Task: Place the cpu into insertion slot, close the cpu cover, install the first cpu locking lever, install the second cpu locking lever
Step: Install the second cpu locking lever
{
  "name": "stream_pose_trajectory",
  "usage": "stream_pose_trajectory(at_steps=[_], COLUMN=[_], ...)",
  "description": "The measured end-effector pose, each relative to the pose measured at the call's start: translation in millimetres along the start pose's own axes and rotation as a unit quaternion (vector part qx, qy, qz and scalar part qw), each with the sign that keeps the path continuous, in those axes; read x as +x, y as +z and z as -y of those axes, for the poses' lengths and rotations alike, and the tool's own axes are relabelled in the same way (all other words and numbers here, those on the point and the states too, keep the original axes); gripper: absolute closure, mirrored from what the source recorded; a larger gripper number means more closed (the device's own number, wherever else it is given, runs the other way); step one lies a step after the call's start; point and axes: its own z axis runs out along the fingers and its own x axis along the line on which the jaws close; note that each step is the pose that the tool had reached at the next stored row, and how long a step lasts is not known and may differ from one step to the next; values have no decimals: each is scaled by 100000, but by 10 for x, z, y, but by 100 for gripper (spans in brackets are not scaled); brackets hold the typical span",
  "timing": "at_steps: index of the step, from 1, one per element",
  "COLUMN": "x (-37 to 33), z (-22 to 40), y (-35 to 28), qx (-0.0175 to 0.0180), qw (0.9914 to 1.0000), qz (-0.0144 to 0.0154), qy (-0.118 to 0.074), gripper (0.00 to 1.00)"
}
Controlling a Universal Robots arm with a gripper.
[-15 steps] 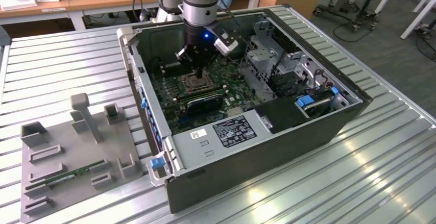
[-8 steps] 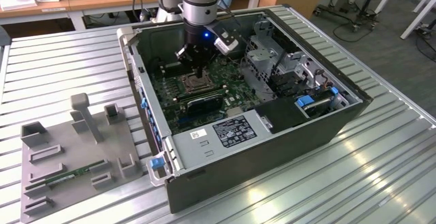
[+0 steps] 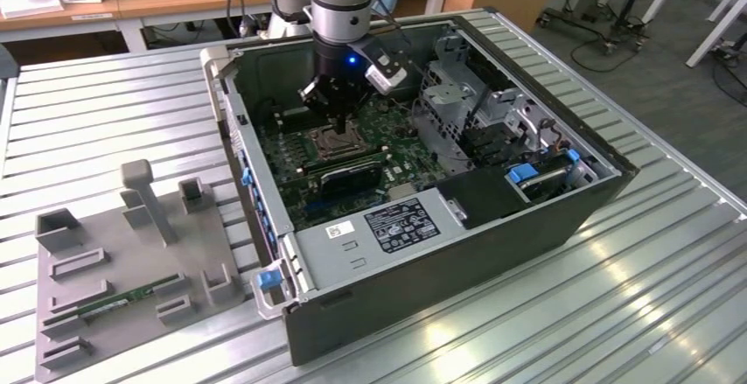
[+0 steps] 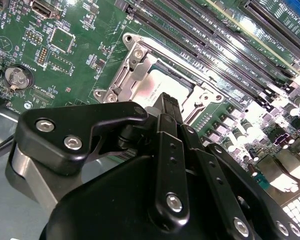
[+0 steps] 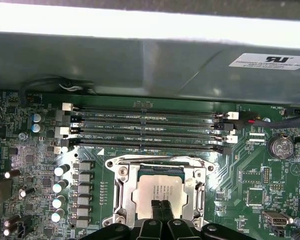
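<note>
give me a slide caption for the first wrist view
Closed pincer poised over the cpu seated in the insertion slot, cpu cover lowered around it.

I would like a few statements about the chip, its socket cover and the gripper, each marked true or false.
1. The chip lies inside the socket. True.
2. The metal cover stands upright, open. False: it lies flat around the chip.
3. The gripper is right above the chip, fingers together. True.
4. The gripper holds the green memory stick. False: the stick lies on the grey tray outside the computer case.
</note>
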Motion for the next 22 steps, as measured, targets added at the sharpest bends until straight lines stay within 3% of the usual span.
stream_pose_trajectory(at_steps=[6, 18, 22], x=[1, -4, -4], z=[1, 0, 0], y=[-10, -139, -149], qx=[7, -3, -15], qw=[100000, 100000, 100000], qz=[-5, 3, 10], qy=[1, 1, 2], gripper=[89, 89, 89])
